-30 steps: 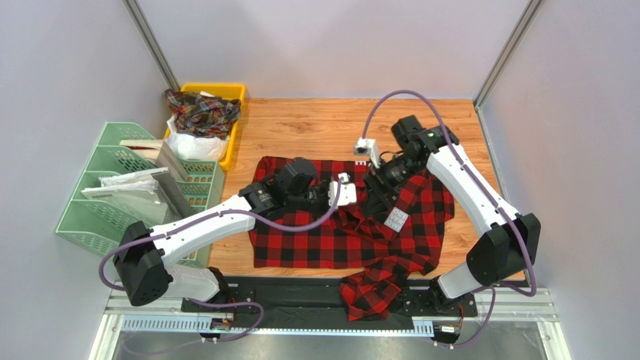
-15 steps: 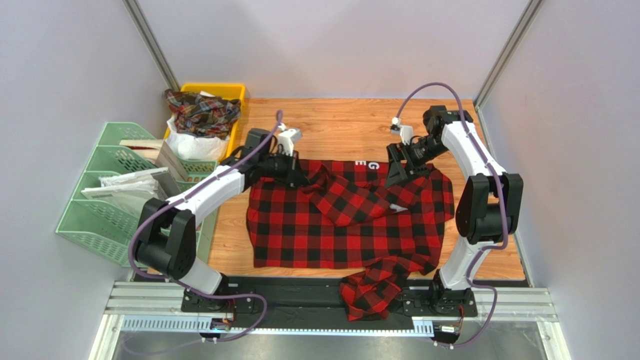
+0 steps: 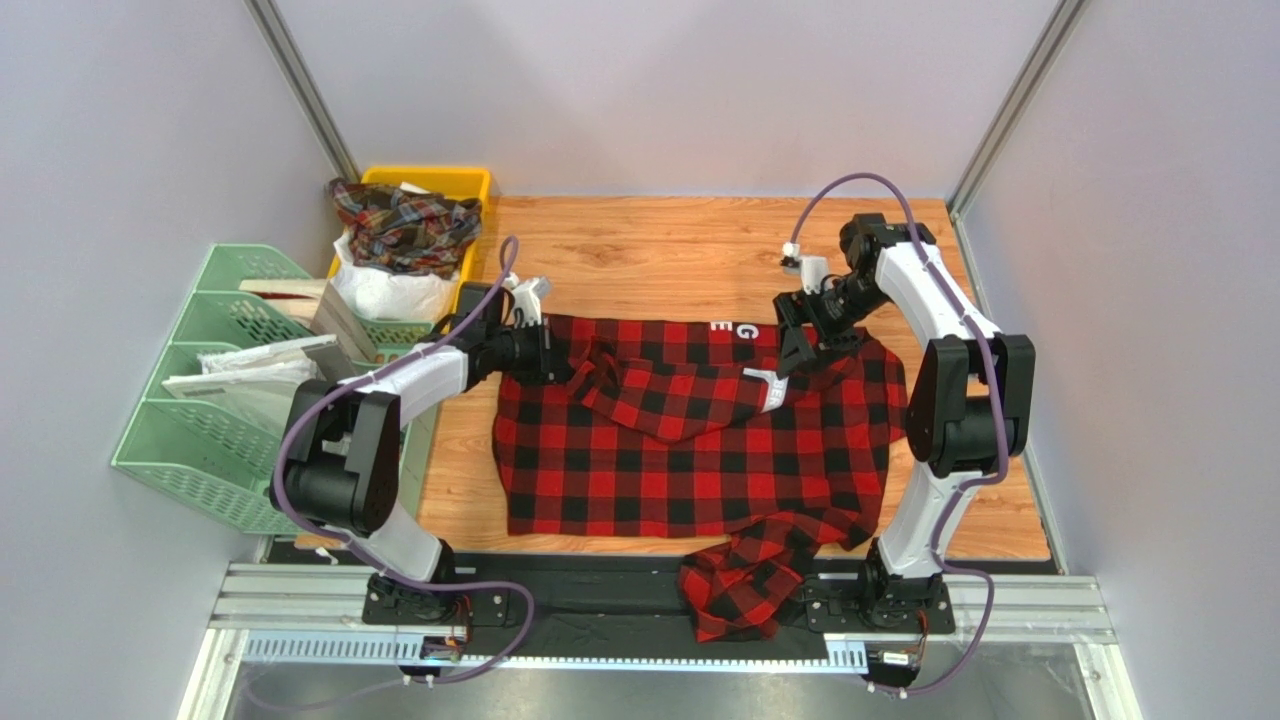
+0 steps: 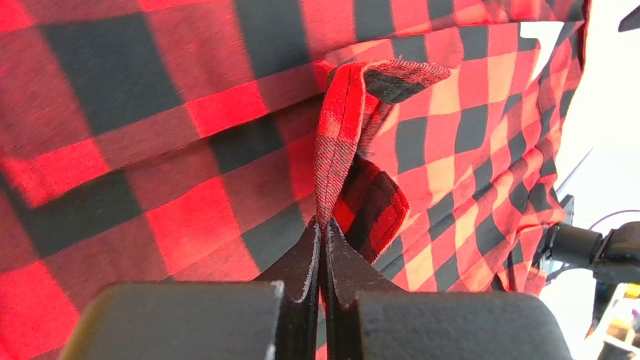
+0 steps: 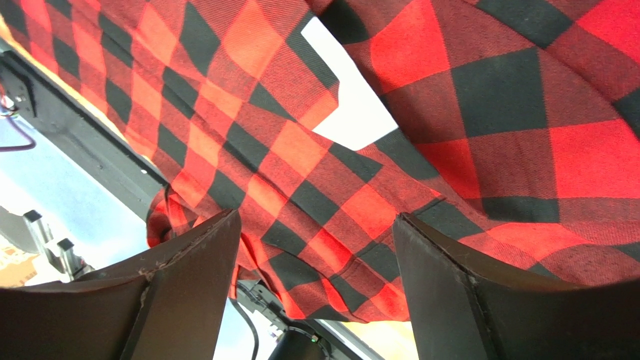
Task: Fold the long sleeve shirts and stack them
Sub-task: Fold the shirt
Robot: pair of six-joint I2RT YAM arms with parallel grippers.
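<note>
Same build on both: left arm (image 3: pixel 413 383) and right arm (image 3: pixel 935 297) have white shells on the long links and chunky black joints. A purple cable (image 3: pixel 864 177) loops off each, with a small white camera (image 3: pixel 813 272) at the wrist. The jaws are matte black wedges, and the black base plate (image 3: pixel 601 597) sits at 6 o'clock.

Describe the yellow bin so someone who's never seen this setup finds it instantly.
Start at the wooden table and go to its far left corner. The yellow bin sits there, beyond the green file rack. It alone is yellow, holding dark plaid cloth over a white bundle.

White letters G E (image 3: pixel 741 327), at shirt (image 3: pixel 661 465) far edge
</note>
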